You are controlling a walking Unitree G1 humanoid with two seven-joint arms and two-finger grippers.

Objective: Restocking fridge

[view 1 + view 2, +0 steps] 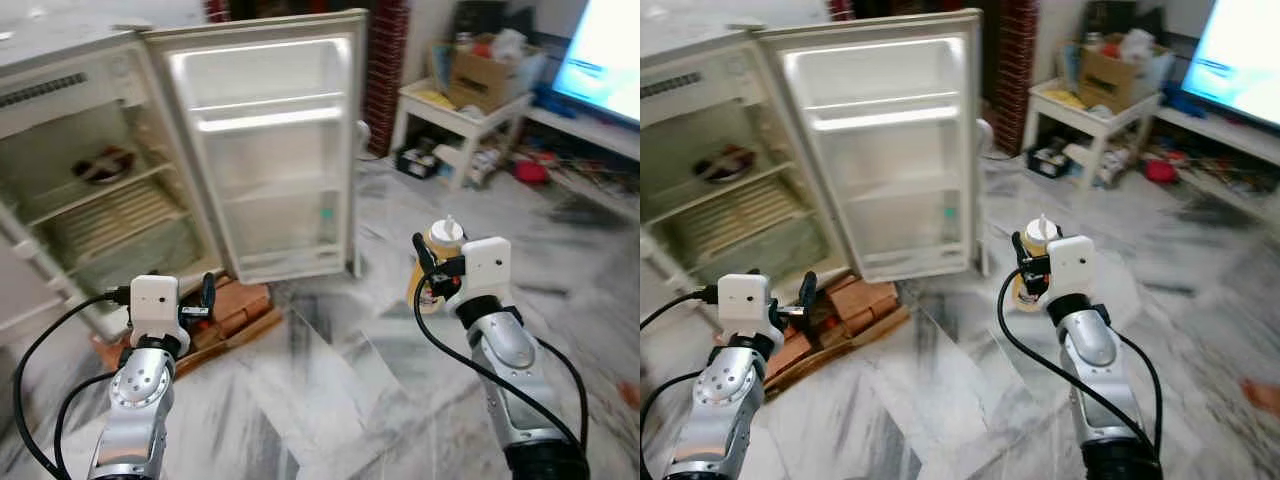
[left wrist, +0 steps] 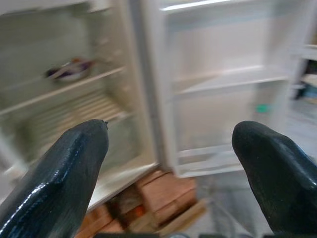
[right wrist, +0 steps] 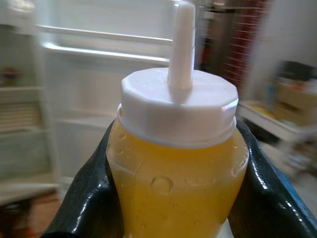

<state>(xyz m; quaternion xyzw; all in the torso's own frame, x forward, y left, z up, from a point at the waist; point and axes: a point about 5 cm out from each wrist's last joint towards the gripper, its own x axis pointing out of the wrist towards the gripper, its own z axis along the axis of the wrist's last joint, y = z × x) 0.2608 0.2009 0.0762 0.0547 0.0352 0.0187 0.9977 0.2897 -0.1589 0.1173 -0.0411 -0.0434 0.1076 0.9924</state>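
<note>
Yellow liquid fills a squeeze bottle (image 3: 178,163) with a white cap and a tall white nozzle. The right gripper (image 1: 428,272) grasps it, one black finger pressed to each side of the body, and holds it upright in the air above a grey-veined marble floor (image 1: 330,400).

Ahead and to the robot's left stands a small white fridge (image 1: 80,170) with its door (image 1: 270,150) swung wide open. The door's inner racks look bare apart from a small teal mark low down. Inside the cabinet, a dark bowl-like dish (image 1: 103,163) (too blurred to identify further) sits on the upper shelf. The fridge rests on reddish bricks and wooden boards (image 1: 225,315).

The left gripper (image 1: 202,300) is near the fridge's lower front, its two black fingers (image 2: 59,183) spread apart with nothing between them.

Beyond the open door, on the robot's right, a white low table (image 1: 455,115) carries a cardboard box (image 1: 485,70), with clutter underneath. A bright screen (image 1: 605,55) glows at the far right.
</note>
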